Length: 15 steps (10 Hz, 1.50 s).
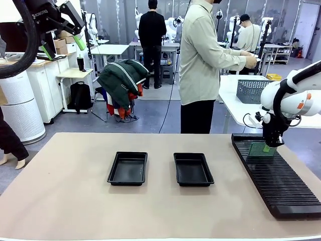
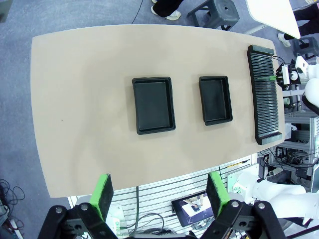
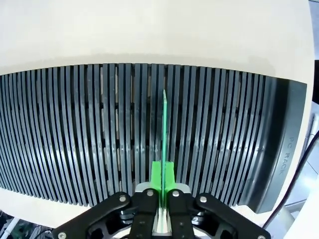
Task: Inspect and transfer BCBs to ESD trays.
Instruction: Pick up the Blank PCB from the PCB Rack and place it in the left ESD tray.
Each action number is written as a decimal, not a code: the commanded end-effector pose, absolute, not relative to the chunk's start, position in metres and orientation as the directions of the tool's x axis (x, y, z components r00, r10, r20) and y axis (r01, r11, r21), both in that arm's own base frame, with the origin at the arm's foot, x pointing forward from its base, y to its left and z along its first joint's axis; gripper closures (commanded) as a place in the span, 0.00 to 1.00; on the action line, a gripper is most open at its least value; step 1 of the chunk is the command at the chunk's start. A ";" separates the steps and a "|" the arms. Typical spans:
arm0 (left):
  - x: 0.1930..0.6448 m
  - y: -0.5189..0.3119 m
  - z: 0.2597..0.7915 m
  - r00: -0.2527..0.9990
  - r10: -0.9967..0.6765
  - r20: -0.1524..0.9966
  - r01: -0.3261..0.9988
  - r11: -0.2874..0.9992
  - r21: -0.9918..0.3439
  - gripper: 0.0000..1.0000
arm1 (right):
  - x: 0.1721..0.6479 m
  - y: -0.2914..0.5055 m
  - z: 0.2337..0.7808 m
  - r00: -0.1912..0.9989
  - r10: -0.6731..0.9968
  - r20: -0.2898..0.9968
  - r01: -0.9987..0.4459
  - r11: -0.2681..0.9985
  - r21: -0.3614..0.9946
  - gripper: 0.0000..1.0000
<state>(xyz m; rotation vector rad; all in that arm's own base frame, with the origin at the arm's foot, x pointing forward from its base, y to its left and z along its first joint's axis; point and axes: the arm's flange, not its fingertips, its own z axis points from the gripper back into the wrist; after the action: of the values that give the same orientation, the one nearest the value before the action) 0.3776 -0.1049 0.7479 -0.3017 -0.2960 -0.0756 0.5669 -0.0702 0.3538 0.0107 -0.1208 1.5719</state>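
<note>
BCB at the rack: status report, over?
Right gripper shut on BCB, on edge at rack. Left gripper open, high above table. Both ESD trays bare; nothing obstructing.

Black left end effector (image 2: 159,180), green pads (image 2: 103,193)

1 slotted rack (image 1: 281,181) on tan table (image 1: 65,191); grey, perhaps mesh, basket (image 1: 253,91) beyond.
</note>
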 end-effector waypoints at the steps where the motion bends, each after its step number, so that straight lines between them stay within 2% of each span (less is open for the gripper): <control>1: 0.377 -0.105 0.747 0.955 -0.028 0.296 0.115 0.953 -0.282 0.00 | 0.566 -0.074 0.367 -0.032 0.996 0.082 -0.996 -0.025 -0.087 1.00; 5: 0.377 -0.105 0.747 0.955 -0.028 0.296 0.115 0.953 -0.282 0.00 | 0.548 -0.069 0.427 -0.016 0.997 0.079 -0.992 -0.006 -0.127 1.00; 12: 0.377 -0.105 0.747 0.955 -0.028 0.296 0.115 0.953 -0.282 0.00 | 0.462 -0.054 0.592 -0.029 0.998 0.062 -0.981 -0.017 -0.192 1.00; 15: 0.377 -0.105 0.747 0.955 -0.028 0.296 0.115 0.953 -0.282 0.00 | 0.448 -0.055 0.611 -0.026 0.998 0.050 -0.976 -0.015 -0.215 1.00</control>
<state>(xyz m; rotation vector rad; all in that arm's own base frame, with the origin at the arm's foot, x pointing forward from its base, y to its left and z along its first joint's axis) 0.3778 -0.1050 0.7478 -0.3017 -0.2957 -0.0756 0.4465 -0.0556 0.6157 -0.1266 -0.2379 1.5996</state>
